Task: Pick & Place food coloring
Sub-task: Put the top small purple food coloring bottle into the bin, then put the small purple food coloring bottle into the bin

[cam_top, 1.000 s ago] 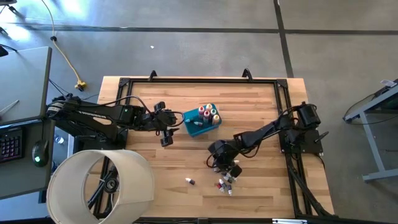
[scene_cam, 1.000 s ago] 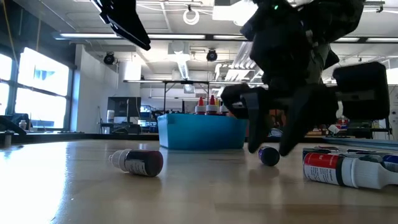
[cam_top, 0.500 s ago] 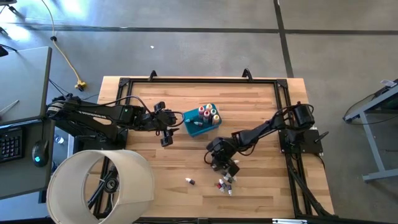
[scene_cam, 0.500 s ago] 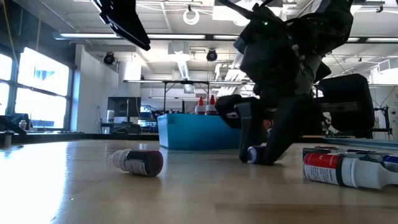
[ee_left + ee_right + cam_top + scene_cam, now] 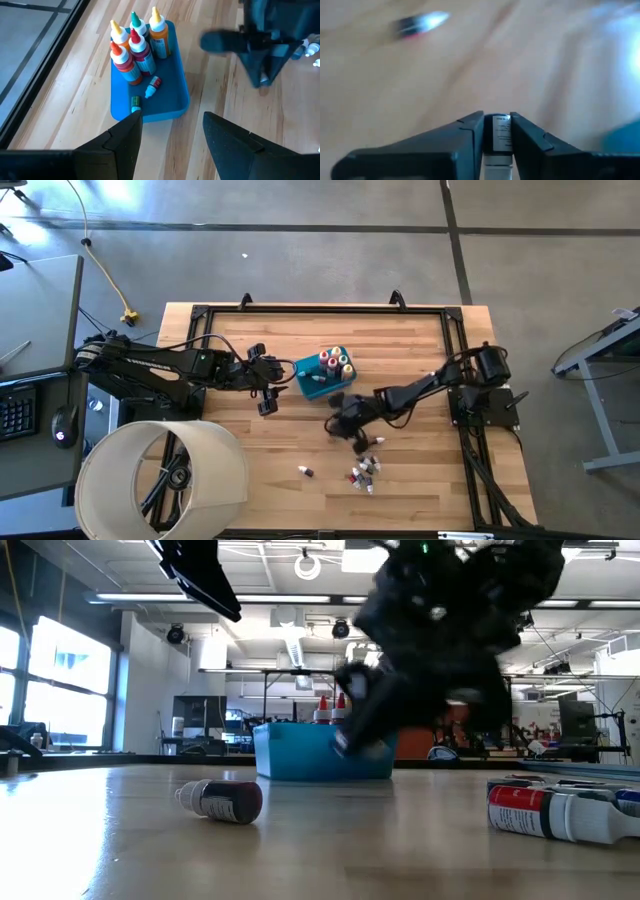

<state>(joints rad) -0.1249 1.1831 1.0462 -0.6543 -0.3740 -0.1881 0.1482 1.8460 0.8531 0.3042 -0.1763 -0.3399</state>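
A blue tub (image 5: 150,102) in mid-table holds several upright squeeze bottles (image 5: 135,42) and two small ones lying flat. My right gripper (image 5: 497,125) is shut on a small white-labelled vial (image 5: 499,134) just off the tub's near right corner (image 5: 340,420); in the low view it is a blur above the tabletop (image 5: 375,725). My left gripper (image 5: 172,125) hangs open over the table at the tub's left side (image 5: 267,388). A dark-red vial (image 5: 222,801) lies on its side on the wood. My right gripper pinches the small vial by its labelled body (image 5: 498,142) between the two fingers. The vial lies along the fingers, and its far end is about level with their tips. The fingers slant down from the table's right, and the vial is lifted clear of the table.
Several loose bottles (image 5: 363,472) lie near the front edge, seen in the low view as a red-and-white bottle (image 5: 545,812). A large pale cylinder (image 5: 165,475) stands at the near left corner. A black frame (image 5: 300,310) runs around the tabletop.
My right gripper has shut on the small vial that lay on the table between its fingers. It has then risen and swung toward the blue tub, tipping as it went. The vial has come up clear of the wood.
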